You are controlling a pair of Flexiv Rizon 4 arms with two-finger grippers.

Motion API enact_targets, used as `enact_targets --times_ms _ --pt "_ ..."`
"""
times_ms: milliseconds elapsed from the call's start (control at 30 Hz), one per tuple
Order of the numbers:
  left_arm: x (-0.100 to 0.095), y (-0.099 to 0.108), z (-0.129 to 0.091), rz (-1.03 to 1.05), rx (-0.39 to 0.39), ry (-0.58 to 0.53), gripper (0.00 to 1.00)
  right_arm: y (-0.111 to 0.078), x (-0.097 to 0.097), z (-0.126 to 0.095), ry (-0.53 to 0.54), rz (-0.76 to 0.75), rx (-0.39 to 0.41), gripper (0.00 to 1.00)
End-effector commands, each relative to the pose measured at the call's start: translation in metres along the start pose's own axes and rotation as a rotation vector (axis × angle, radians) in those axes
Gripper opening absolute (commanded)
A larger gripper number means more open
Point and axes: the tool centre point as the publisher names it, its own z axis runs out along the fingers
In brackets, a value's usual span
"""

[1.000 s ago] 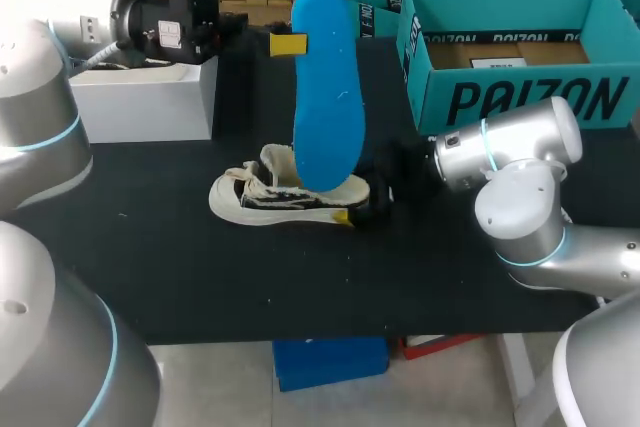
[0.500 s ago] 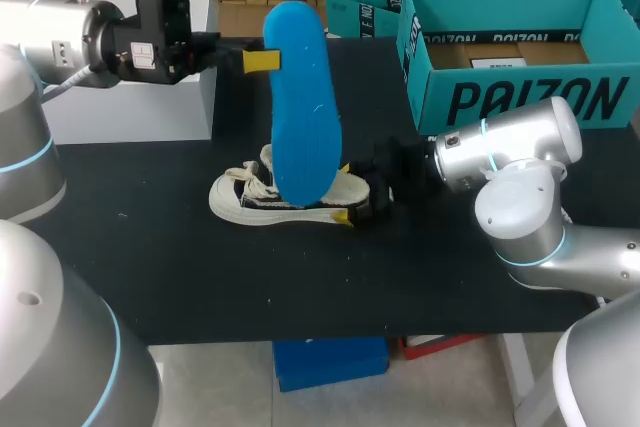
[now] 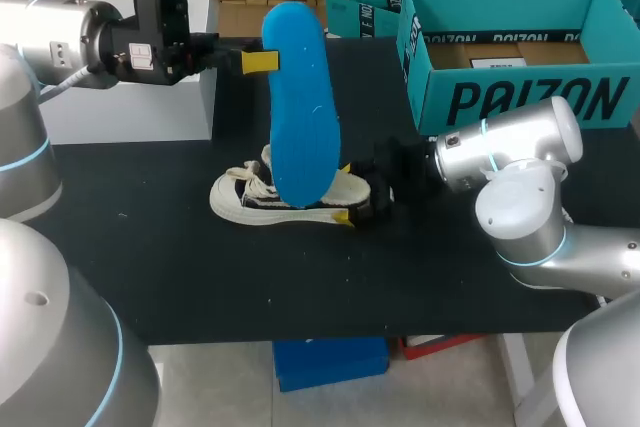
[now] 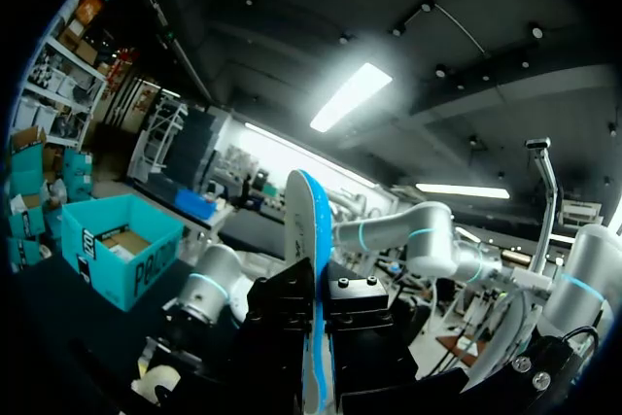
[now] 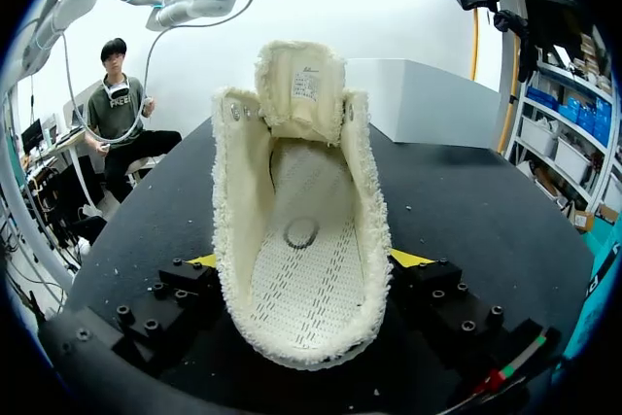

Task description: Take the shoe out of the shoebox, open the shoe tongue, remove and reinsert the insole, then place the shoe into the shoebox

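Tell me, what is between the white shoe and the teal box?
The right gripper, shut on the heel of the shoe, sits there, as the head view shows; the rest is bare black table up to the shoebox.

A black, matte table (image 3: 200, 267) serves as the work surface, its top flat and evenly dark, flecked here and there with small pale specks. Its near edge runs straight across the head view. Toward the far left of the top stands a plain white box (image 3: 140, 97) with square edges. In the right wrist view it rises pale and evenly lit from the dark surface.
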Motion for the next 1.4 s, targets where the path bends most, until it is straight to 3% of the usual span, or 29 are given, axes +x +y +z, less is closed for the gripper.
enact_targets --times_ms 33,333,633,900,1100,1400 --pt "0.001 0.001 0.001 0.002 0.002 -0.003 0.00 0.003 -0.001 -0.014 0.019 0.004 0.090 1.00" --pt "0.001 0.001 0.001 0.002 0.002 -0.003 0.00 0.014 -0.005 -0.042 0.067 0.005 0.298 1.00" --pt "0.001 0.001 0.001 0.002 0.002 -0.003 0.00 0.050 -0.010 -0.061 0.145 -0.030 0.666 1.00" --pt "0.001 0.001 0.001 0.002 0.002 -0.003 0.00 0.068 -0.014 -0.062 0.102 -0.016 0.808 1.00" --pt "0.001 0.001 0.001 0.002 0.002 -0.003 0.00 0.076 -0.014 -0.063 0.046 0.018 0.832 1.00" --pt "0.001 0.001 0.001 0.002 0.002 -0.003 0.00 0.085 -0.012 -0.057 0.052 -0.012 0.874 1.00"
